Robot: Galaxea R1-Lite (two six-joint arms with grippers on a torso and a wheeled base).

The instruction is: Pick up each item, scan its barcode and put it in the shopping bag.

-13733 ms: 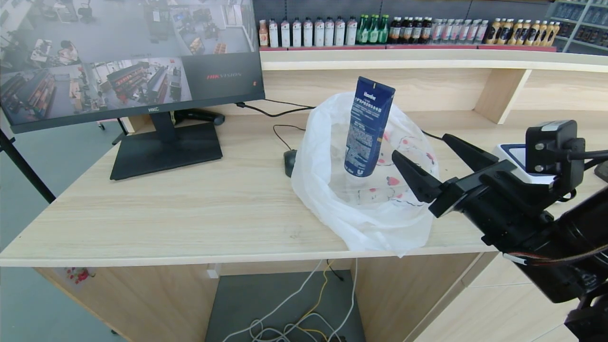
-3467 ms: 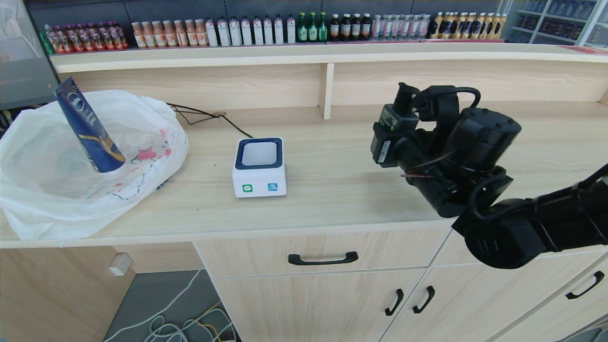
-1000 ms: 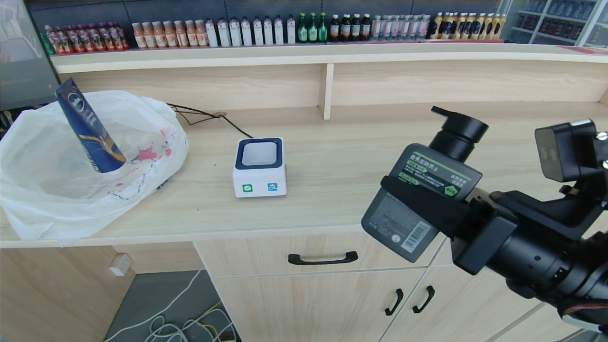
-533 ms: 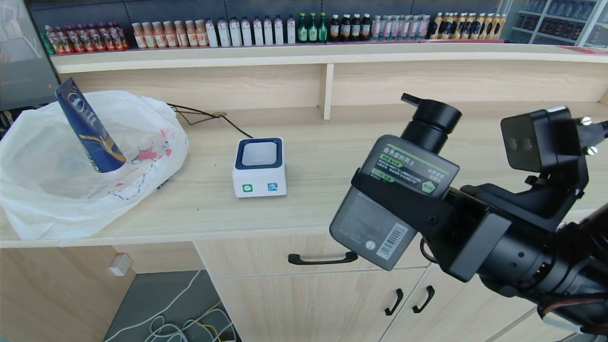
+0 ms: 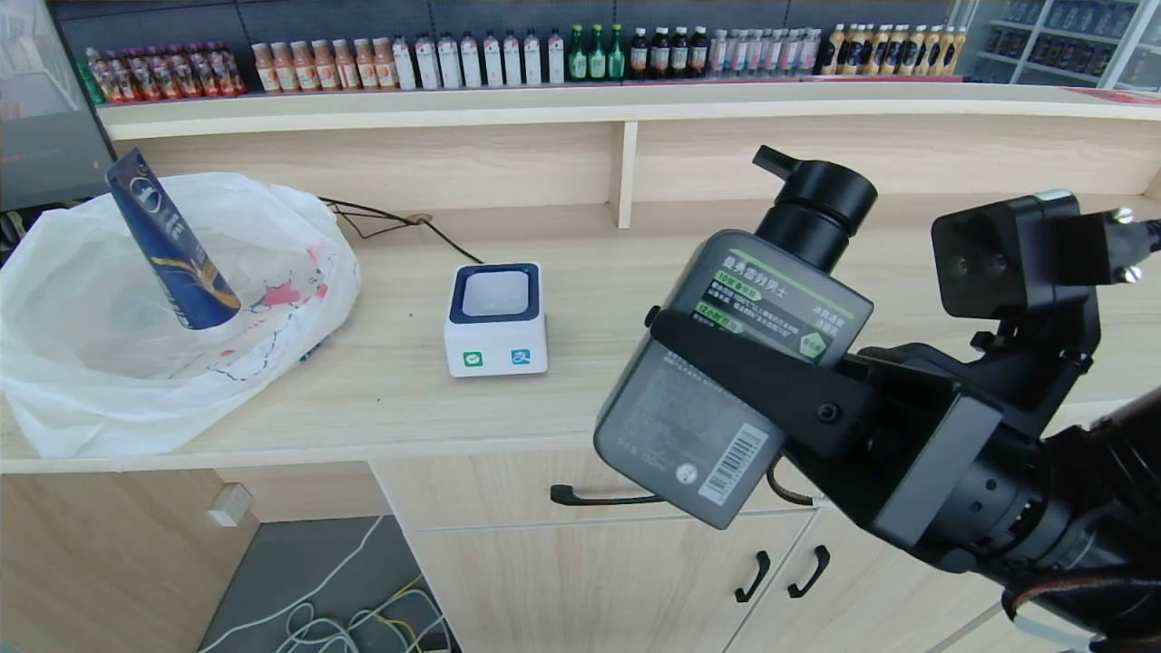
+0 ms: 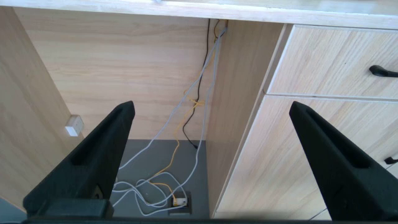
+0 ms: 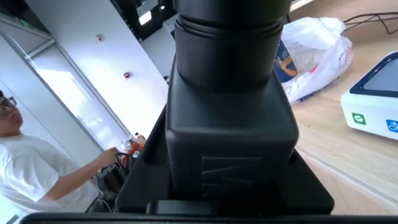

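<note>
- a blue tube (image 5: pixel 169 245) is seen leaning in the white shopping bag (image 5: pixel 82 399), so one item is judged done.
- a grey pump bottle (image 5: pixel 676 426) is clamped in the right gripper (image 5: pixel 726 367), tilted, above the counter (image 5: pixel 381 399) edge, right of the barcode scanner (image 5: pixel 495 319); scanning and bagging are left.
- the left gripper (image 6: pixel 211 118) is held low by the cabinet (image 6: pixel 323 81), fingers apart, empty.
</note>
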